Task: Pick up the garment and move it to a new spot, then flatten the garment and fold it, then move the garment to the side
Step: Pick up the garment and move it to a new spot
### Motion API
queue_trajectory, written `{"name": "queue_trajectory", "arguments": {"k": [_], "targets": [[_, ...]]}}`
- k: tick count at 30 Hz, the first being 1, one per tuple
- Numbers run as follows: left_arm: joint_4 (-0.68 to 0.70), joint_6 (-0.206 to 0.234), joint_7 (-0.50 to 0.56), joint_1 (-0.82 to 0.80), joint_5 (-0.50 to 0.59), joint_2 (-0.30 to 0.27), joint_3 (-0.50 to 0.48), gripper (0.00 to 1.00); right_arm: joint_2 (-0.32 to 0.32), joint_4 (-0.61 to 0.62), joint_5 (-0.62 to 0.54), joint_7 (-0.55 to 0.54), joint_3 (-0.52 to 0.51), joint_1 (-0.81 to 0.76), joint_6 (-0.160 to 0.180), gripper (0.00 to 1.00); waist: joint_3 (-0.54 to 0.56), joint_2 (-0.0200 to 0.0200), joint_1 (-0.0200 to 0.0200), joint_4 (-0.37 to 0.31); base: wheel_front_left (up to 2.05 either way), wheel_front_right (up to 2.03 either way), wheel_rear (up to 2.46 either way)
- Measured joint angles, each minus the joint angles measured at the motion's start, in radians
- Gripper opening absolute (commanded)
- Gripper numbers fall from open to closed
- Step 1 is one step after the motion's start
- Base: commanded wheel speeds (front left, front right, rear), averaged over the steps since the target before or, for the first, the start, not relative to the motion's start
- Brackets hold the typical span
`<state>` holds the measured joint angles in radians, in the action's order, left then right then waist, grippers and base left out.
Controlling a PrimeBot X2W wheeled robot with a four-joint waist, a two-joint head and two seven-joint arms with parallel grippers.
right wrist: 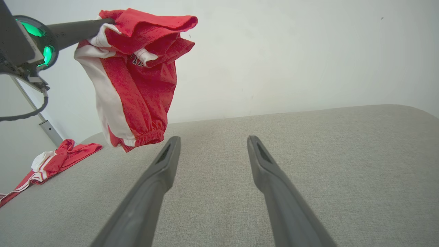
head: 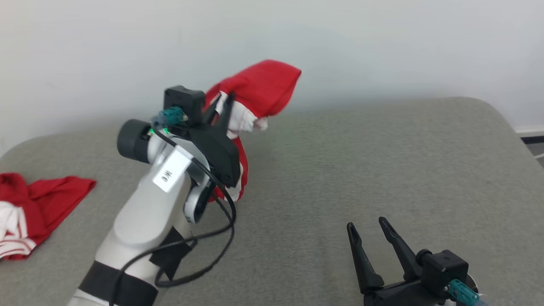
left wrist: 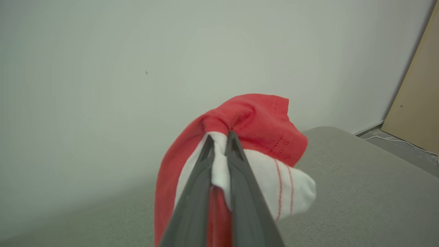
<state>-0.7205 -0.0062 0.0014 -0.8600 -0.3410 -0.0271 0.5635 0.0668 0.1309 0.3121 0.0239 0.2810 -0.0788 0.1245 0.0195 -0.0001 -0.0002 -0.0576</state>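
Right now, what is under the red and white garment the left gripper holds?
Bare grey fabric surface; the garment hangs clear of it. From the head, garment and left arm cover that patch.

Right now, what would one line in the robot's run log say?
phase: pick-up | left gripper: shut on garment, hanging above grey surface | right gripper: open, empty | other red cloth: lying at left

Open cushion [head: 382, 170] right — garment [head: 263, 89] (hanging) left

Red-and-white garment [right wrist: 137, 85], bunched and raised.
It hangs crumpled in the air, white side stripe showing, its gathered elastic hem lowest.
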Motion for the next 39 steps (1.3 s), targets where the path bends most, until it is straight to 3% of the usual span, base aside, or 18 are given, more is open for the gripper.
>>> {"name": "queue_trajectory", "arguments": {"k": [3,13,14,15,21,27,39], "targets": [[0.037,0.033,0.022,0.025,-0.034,-0.005,0.069,0.0,-0.001,0.01,0.0,0.004,0.002,-0.005,0.0,1.0,0.005,0.0,0.0,-0.049,0.0,0.0,0.0],[0.072,0.109,0.069,0.074,-0.193,-0.005,0.165,0.0,-0.004,0.016,0.003,0.008,0.037,0.04,0.0,1.0,-0.018,0.0,0.0001,-0.189,0.0,0.0,0.0],[0.069,0.112,0.069,0.074,-0.202,-0.005,0.165,0.56,-0.005,0.009,0.005,0.008,0.047,0.057,-0.001,1.0,-0.024,0.0,0.0001,-0.204,0.0,0.0,0.0],[0.064,0.112,0.07,0.074,-0.213,-0.006,0.166,1.0,-0.005,0.002,0.007,0.008,0.057,0.074,-0.001,1.0,-0.031,0.0001,0.0002,-0.218,0.0,0.0,0.0],[0.052,0.113,0.095,0.073,-0.298,-0.005,0.23,1.0,-0.008,-0.025,0.031,0.012,0.049,0.102,-0.001,1.0,-0.076,0.0001,0.0003,-0.291,0.0,0.0,0.0],[0.026,0.121,0.093,0.045,-0.34,-0.009,0.235,1.0,-0.008,-0.042,0.033,0.03,0.012,0.102,-0.001,1.0,-0.124,0.0002,0.0004,-0.311,0.0,0.0,0.0],[-0.028,0.119,0.025,0.036,-0.394,-0.008,0.155,1.0,0.0,-0.074,0.039,0.053,-0.048,0.088,-0.001,1.0,-0.123,0.0002,0.0003,-0.203,0.0,0.0,0.0]]}}
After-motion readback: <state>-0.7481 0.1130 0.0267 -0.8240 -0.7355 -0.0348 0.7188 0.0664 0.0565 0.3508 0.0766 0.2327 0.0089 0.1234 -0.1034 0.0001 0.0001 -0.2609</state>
